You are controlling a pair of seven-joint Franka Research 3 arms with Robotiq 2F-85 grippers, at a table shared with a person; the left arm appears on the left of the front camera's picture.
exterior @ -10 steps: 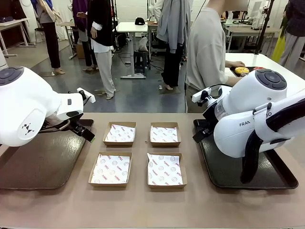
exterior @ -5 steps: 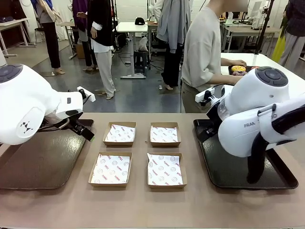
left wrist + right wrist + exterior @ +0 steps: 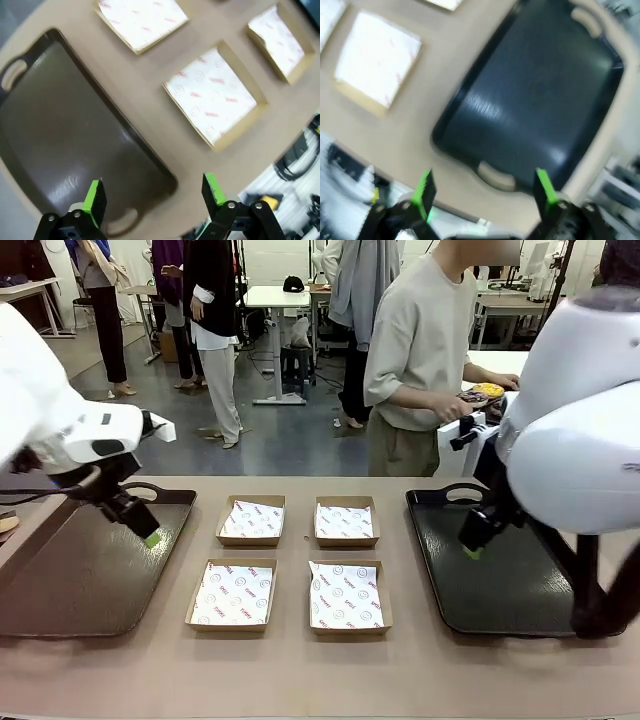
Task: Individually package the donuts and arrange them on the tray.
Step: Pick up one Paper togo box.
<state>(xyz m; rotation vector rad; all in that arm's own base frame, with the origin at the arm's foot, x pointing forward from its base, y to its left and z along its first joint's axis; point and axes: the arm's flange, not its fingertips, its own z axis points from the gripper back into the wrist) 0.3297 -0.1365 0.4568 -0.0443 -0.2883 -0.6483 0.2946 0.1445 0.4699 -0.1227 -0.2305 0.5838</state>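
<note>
Front view is taken as the guide: the donuts (image 3: 487, 390) are seen beyond the far right corner of the table (image 3: 300, 670), on a dark serving tray (image 3: 470, 398) in front of the person (image 3: 415, 350), who is turned toward a white side table. Whether that serving tray is being lifted or is resting cannot be told. A yellow donut is made out; the others are too small to be sorted. From both grippers the donuts lie away across the table and to the right. The right gripper (image 3: 470, 550), held well above the right tray (image 3: 520, 600), is therefore judged the nearer of the two, while the left gripper (image 3: 150, 536) is poised over the left tray (image 3: 70, 590), well apart from them. Being rings, the donuts offer no long axis to be lined up with, so a grasp across the rim could be taken from any side. No donut is within reach yet, and a handover or a setting-down by the person is probably needed first. In the left wrist view the green pads (image 3: 95, 196) are spread wide with nothing between them, and in the right wrist view the pads (image 3: 424, 192) are likewise parted and empty. Four cardboard boxes (image 3: 230, 628) are set in two rows between the trays, each lined with printed paper (image 3: 232, 595) and holding nothing else. Both large trays are bare.
</note>
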